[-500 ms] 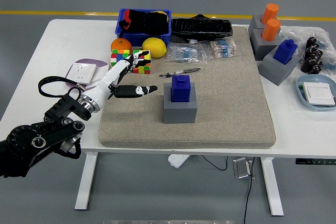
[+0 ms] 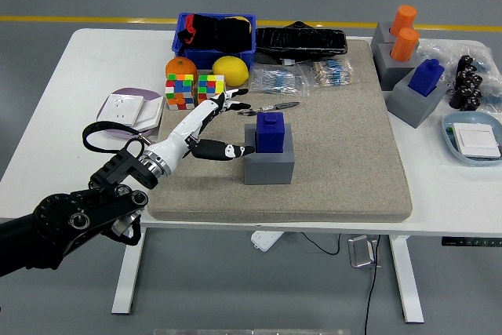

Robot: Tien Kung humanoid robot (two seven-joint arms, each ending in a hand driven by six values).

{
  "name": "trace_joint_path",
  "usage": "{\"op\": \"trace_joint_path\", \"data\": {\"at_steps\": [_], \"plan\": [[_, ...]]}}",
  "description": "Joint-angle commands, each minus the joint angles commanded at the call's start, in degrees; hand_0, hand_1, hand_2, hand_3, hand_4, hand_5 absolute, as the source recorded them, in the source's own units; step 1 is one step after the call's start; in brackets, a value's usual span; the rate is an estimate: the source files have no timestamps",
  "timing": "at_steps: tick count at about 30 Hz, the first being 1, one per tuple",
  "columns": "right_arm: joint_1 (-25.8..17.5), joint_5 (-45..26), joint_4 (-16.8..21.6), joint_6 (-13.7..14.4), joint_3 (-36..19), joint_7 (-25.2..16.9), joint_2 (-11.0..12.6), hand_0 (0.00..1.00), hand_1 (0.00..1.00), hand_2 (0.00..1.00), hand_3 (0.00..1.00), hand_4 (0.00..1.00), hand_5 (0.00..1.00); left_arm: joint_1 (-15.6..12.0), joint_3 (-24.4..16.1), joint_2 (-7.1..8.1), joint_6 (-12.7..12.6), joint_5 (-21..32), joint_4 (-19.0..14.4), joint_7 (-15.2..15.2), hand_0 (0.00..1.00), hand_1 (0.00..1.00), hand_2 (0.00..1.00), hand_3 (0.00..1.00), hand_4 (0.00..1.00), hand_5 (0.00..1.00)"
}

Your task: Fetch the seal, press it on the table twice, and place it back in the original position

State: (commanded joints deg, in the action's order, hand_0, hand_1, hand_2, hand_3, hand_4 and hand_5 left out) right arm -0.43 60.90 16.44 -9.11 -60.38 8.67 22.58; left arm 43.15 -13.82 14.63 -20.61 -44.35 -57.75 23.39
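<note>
Left hand moved closer | fingers spread beside blue seal

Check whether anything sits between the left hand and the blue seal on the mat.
Nothing visible does. The left hand is open just left of the blue seal, which stands on its grey base. The pen and cubes lie behind, off the path.

A white table carries a beige mat; a blue bin; a purple plate.
</note>
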Motion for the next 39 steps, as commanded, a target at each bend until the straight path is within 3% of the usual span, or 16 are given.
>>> {"op": "trace_joint_path", "data": {"at_steps": [11, 21, 38, 39], "plan": [[0.1, -0.1, 0.0, 0.0, 0.1, 0.0, 0.1, 0.835, 0.761, 0.754, 0.696, 0.754, 0.365, 0.3, 0.0, -3.32, -1.4, 0.4, 1.2, -0.1, 0.918, 0.792, 0.730, 0.905, 0.900, 0.002], [0.2, -0.1, 0.0, 0.0, 0.4, 0.0, 0.2, 0.835, 0.761, 0.754, 0.695, 0.754, 0.364, 0.5, 0.2, -4.51, -2.0, 1.0, 1.7, -0.2, 0.889, 0.733, 0.673, 0.891, 0.874, 0.002], [0.3, -0.1, 0.0, 0.0, 0.4, 0.0, 0.2, 0.835, 0.761, 0.754, 0.695, 0.753, 0.361, 1.2, 0.6, -6.69, -3.0, 1.8, 2.8, -1.2, 0.875, 0.721, 0.688, 0.886, 0.851, 0.002], [0.3, -0.1, 0.0, 0.0, 0.4, 0.0, 0.2, 0.835, 0.761, 0.754, 0.695, 0.753, 0.361, 1.3, 0.6, -6.78, -3.1, 1.7, 2.9, -1.3, 0.864, 0.666, 0.660, 0.876, 0.793, 0.002]]}}
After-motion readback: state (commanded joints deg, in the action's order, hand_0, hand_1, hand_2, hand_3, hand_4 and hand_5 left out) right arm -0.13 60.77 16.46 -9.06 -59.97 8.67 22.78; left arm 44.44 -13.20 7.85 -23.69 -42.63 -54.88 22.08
